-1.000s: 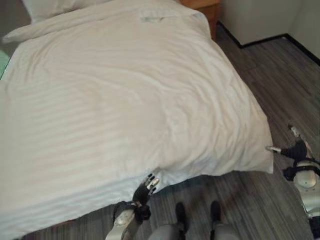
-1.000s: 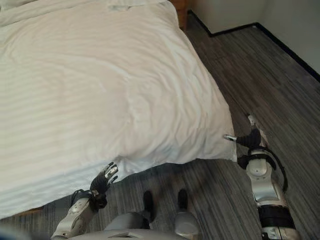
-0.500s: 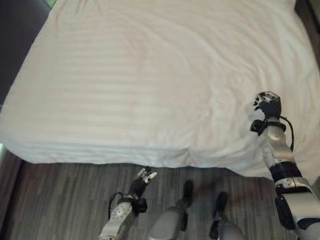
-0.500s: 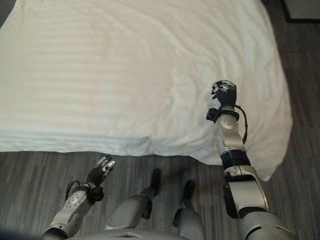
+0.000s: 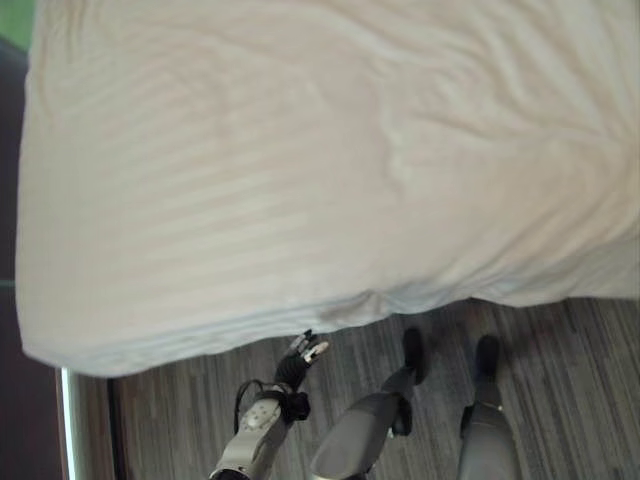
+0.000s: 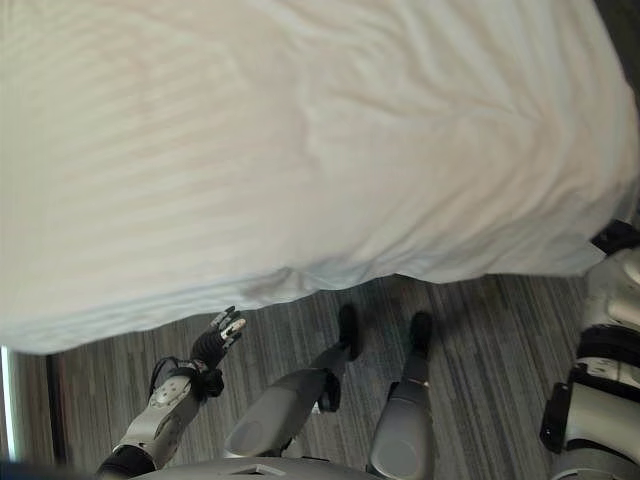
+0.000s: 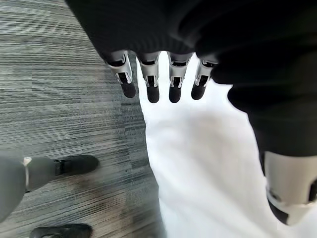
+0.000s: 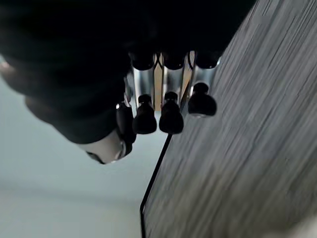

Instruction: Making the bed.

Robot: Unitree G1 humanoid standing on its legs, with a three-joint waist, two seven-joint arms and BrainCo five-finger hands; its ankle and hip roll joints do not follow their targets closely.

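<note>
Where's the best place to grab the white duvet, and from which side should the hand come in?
Take the white duvet by its hanging edge, just ahead of the left hand. That edge droops free past the mattress above the wood floor, so fingers could probably slip under from the floor side with the thumb on top. The flat top offers little to pinch.

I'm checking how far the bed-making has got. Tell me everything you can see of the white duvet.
The white duvet looks like soft cotton woven with faint stripes. It lies spread across the bed, mostly flat with shallow creases, deeper on the robot's right side. Its near edge hangs over the bed's side above the grey wood-look floor, with a small pucker midway. The left hand is just below that edge with straight fingers, holding none of it; whether they touch it is unclear.
</note>
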